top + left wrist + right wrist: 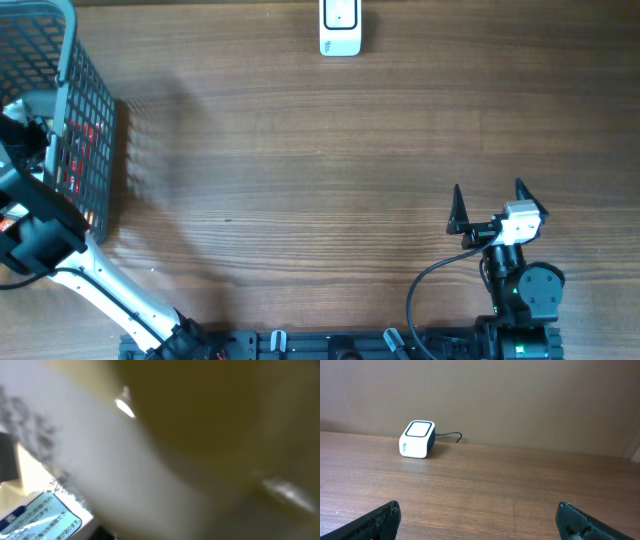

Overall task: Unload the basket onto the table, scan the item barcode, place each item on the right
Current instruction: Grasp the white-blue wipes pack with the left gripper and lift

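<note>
The white barcode scanner [340,28] stands at the table's far edge, and it also shows in the right wrist view as a white box [417,439] with a cable. My left gripper [27,125] reaches down into the grey plastic basket [95,95] at the far left. Its fingers are hidden among the goods. The left wrist view is filled by a blurred pale item [165,460] pressed close to the lens, beside a packet with a blue printed label [37,517]. My right gripper [490,205] rests open and empty at the front right, fingertips [382,515] wide apart.
Red packaging [75,150] shows through the basket's mesh. Bare wooden tabletop [300,180] stretches between the basket, the scanner and the right arm. The arms' bases sit along the front edge.
</note>
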Available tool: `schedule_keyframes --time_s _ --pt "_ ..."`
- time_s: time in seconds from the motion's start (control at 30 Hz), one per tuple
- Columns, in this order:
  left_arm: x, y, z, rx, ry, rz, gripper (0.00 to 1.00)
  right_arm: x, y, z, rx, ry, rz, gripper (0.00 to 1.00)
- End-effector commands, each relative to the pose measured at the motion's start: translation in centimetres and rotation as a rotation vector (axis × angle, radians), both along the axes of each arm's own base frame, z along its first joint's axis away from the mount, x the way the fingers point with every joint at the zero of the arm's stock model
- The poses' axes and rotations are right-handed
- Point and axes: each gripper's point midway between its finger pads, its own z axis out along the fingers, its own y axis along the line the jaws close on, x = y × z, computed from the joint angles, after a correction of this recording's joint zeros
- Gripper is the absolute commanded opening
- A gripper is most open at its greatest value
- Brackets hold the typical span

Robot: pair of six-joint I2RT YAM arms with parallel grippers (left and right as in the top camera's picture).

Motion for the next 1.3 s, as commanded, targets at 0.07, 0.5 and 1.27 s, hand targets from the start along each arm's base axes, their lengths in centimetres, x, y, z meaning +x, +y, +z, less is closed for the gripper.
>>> schedule_keyframes --time_s 0.07,0.5,1.27 --pt "-0.2 0.1 2.2 0.058 -0.013 -0.012 0.37 0.0 -0.4 0.1 0.015 -0.003 -0.023 1.0" --pt "0.8 -1.1 5.5 0.03 -0.127 -0.016 0.04 0.0 -0.4 0.1 0.016 -0.003 -0.023 1.0" --pt "2.1 -14.5 36.3 -0.042 -1.103 -0.3 0.04 0.0 -0.4 0.1 0.016 -0.003 -0.023 1.0"
